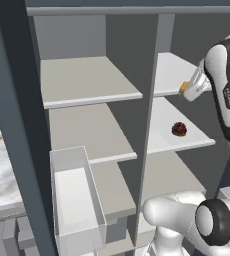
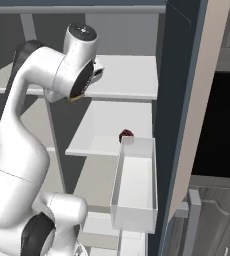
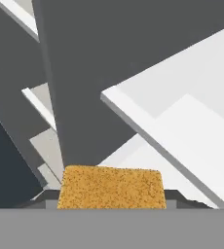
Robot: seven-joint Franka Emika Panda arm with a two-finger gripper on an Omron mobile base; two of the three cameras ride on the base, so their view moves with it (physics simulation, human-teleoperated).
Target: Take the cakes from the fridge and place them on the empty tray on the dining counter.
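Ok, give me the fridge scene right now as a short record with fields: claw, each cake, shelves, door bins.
claw: shut on the yellow-orange cake, at the front edge of the upper right shelf
dark red-brown cake: on the right shelf just below, apart from the claw
fridge: open
door bin: clear, nothing seen inside
tray: cakes not yet delivered

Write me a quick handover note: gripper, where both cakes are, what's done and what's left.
Gripper: shut on the yellow-orange cake, lifted at the front edge of an upper right shelf of the open fridge.
Dark red-brown cake: on the right shelf below, untouched.
Done: first cake grasped.
Left: carry it to the tray on the dining counter, then return for the dark one.
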